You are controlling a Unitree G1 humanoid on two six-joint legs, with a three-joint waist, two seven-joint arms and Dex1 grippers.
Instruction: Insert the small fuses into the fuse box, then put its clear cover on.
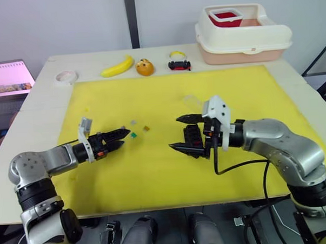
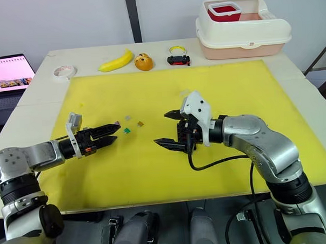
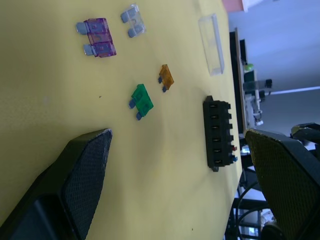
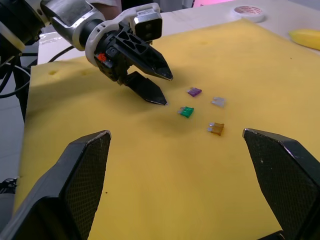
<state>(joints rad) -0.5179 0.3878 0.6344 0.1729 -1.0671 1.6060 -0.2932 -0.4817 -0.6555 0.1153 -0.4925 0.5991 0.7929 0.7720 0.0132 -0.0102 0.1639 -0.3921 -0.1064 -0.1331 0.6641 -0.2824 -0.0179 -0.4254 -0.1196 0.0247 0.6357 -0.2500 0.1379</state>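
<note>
yellow mat, four loose fuses, both grippers spread

yellow foam mat (image 1: 154, 165) covers the middle of the pale table (image 1: 38, 106). in the head views the left gripper (image 1: 119, 139) sits at centre-left, its two black fingers spread wide and holding nothing, tips just beside the green fuse (image 1: 134, 135). the right gripper (image 1: 180, 133) sits at centre, fingers spread wide, one above and one below the black fuse box (image 1: 193, 135), which lies on the mat between them; whether either finger touches it cannot be told.

the left wrist view gives what the head views blur: the purple fuse (image 3: 97, 37) and grey fuse (image 3: 133, 20) near its upper left, the green one and the olive-yellow fuse (image 3: 166, 76) at centre, all flat on the mat and apart from each other. it also shows the fuse box's row of slots, with a red and a blue speck at one end, and the clear cover (image 3: 211, 43) lying flat at upper centre, apart from the box.

the right wrist view shows the same four fuses at centre right and the left gripper at upper left, its tips close to the purple and green ones.

along the top of the head views: a tape roll (image 1: 67, 76), a banana (image 1: 117, 67), an orange toy (image 1: 145, 67), a small black toy car (image 1: 179, 64), a cream lidded bin (image 1: 243, 35), and a laptop (image 1: 8, 78) at the left edge.
</note>
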